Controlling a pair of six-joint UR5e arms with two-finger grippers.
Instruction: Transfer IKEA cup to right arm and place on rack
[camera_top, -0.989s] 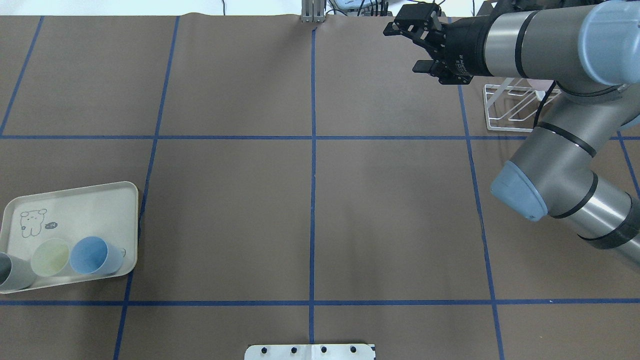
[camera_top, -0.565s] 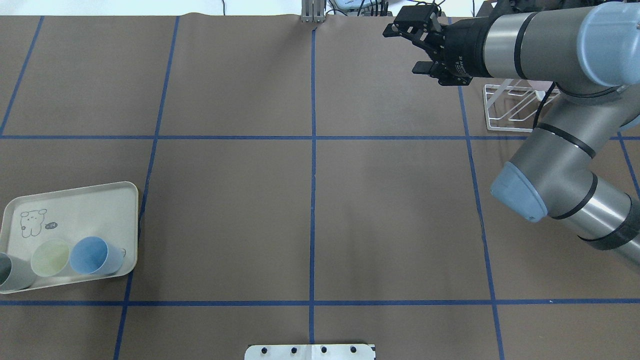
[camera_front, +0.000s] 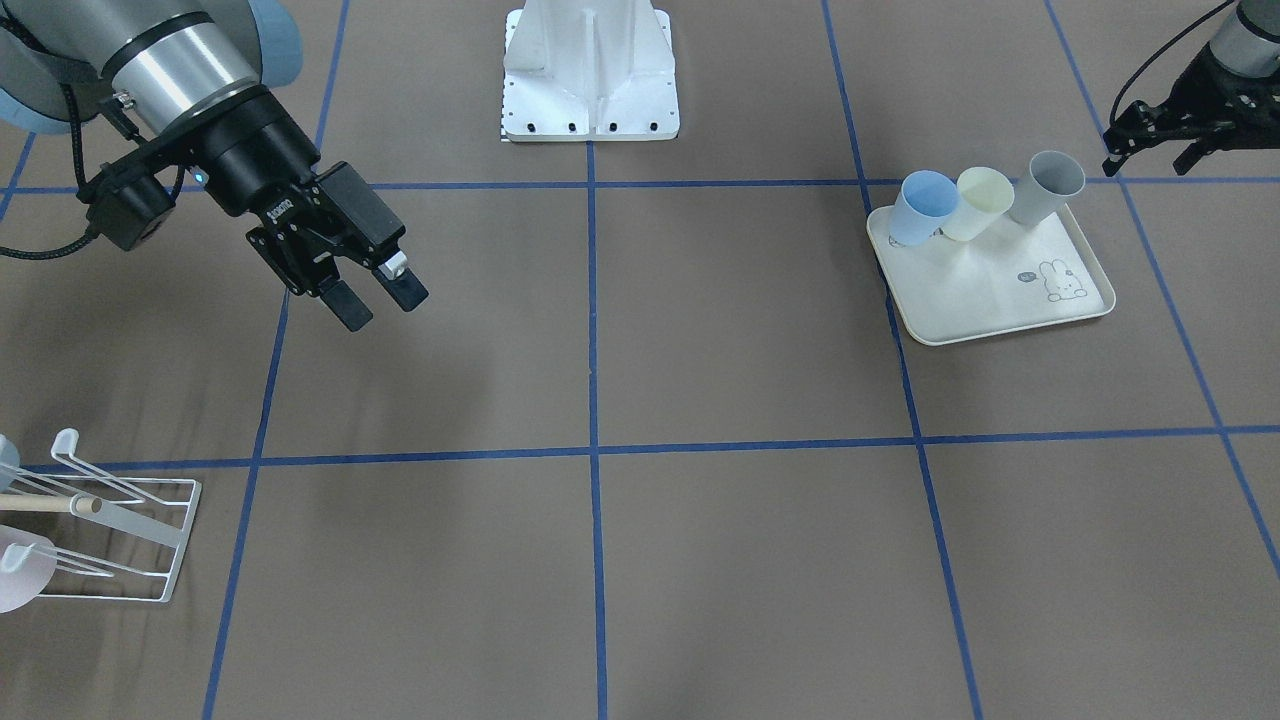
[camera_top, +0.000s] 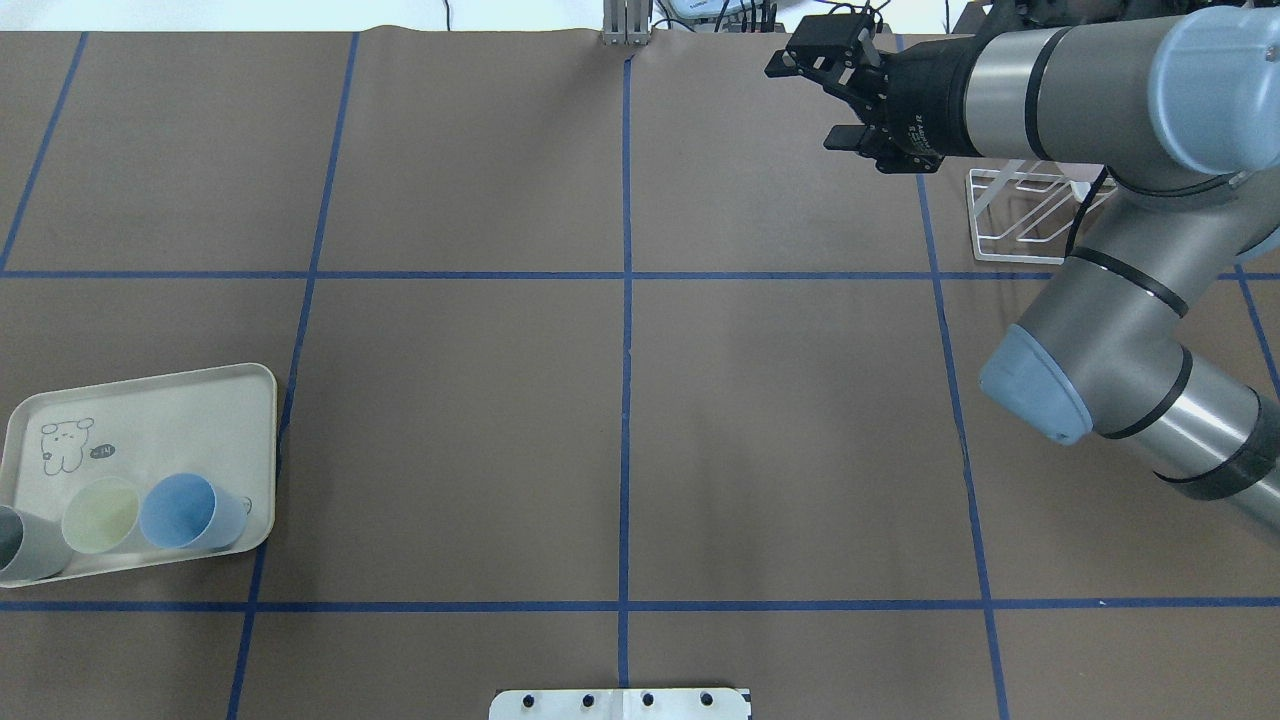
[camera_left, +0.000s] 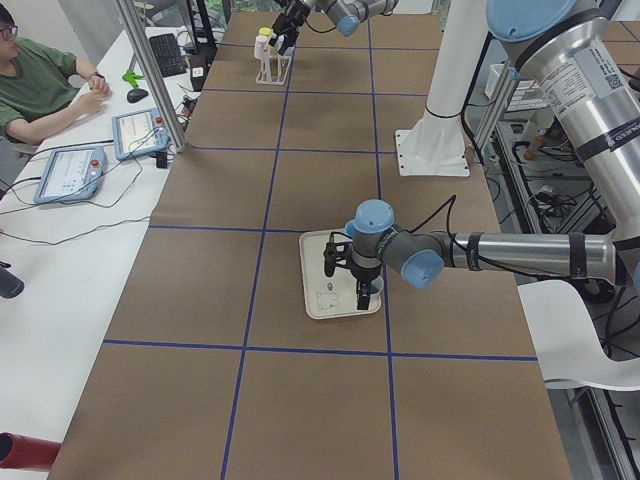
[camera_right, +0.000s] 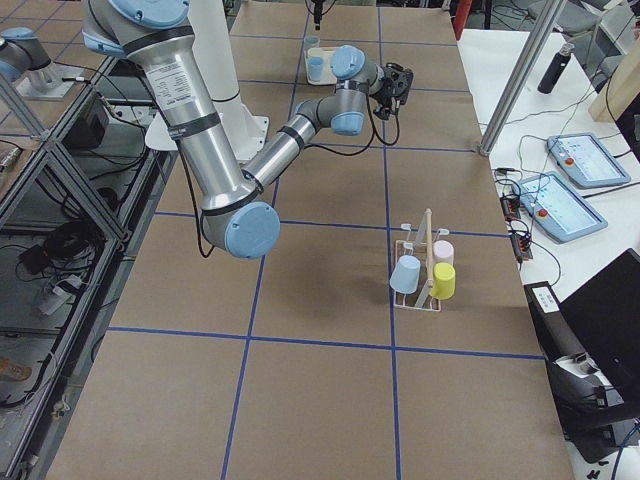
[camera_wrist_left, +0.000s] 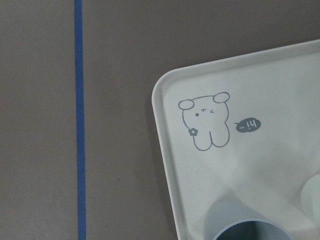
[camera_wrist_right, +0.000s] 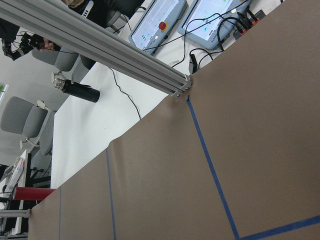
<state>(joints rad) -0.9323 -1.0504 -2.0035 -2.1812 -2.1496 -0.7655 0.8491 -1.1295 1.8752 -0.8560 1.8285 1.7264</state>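
Overhead view's kinda stingy: the grey cup gets chopped by the left edge, and the rack is mostly buried under the right arm, so you can't see what's on it. In the front-facing view the rack runs off the left edge, dowel cropped too, and you only get slivers of cups. The left gripper sits small and dark in the top corner, but I can see its jaws stand wide open. The left wrist cam only catches a corner of the tray, with one cup rim clipped at the bottom.
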